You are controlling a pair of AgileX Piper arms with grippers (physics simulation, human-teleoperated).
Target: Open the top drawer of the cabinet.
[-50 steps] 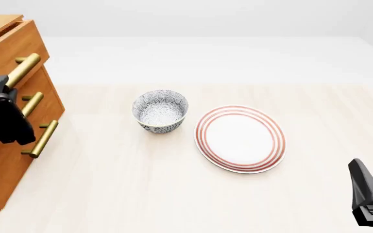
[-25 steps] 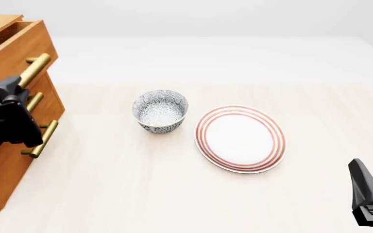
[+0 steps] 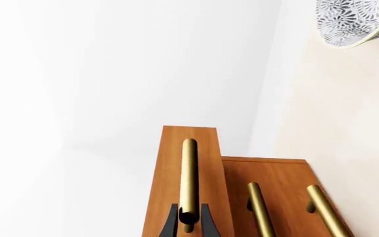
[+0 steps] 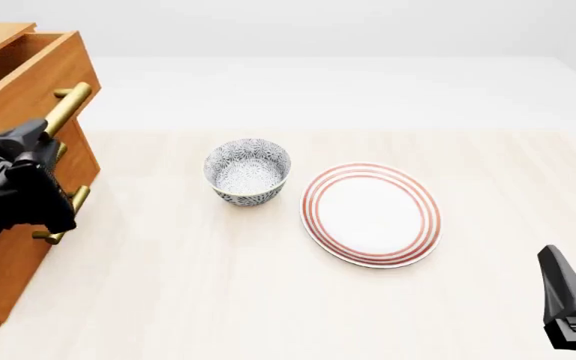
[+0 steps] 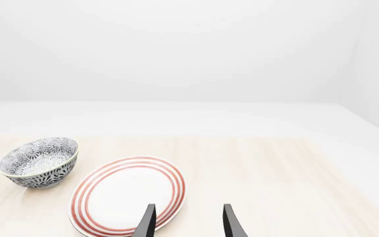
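Note:
The orange-brown cabinet (image 4: 8, 255) stands at the table's left edge. Its top drawer (image 4: 28, 79) is pulled partly out to the right, past the two lower drawers. My left gripper (image 4: 40, 136) is shut on the top drawer's brass bar handle (image 4: 66, 109). In the left wrist view the fingertips (image 3: 189, 219) clamp that handle (image 3: 189, 173), with the two lower handles (image 3: 260, 210) beside it. My right gripper (image 5: 188, 219) is open and empty, low at the front right (image 4: 568, 307), far from the cabinet.
A patterned blue-white bowl (image 4: 248, 171) stands mid-table, also seen in the right wrist view (image 5: 39, 163). A white plate with red rings (image 4: 371, 214) lies to its right, in front of the right gripper (image 5: 129, 195).
The top drawer has slid further out to the right, and my left gripper has moved with its handle. The right arm has not moved.

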